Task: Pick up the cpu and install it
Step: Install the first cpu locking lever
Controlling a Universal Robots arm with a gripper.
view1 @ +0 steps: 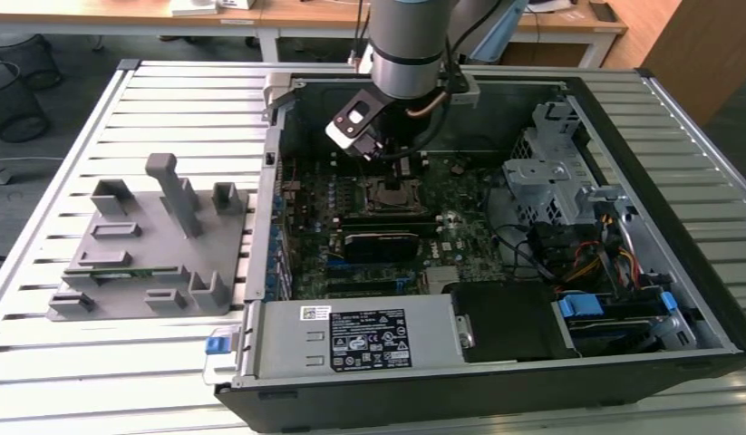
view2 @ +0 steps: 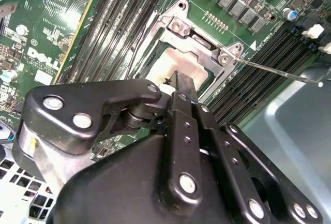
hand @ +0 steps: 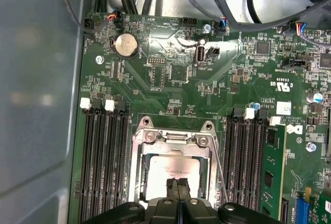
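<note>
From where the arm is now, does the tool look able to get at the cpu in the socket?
Probably yes. The tool sits right over the cpu in the open socket, with nothing between them and the retention lever off to one side.
</note>
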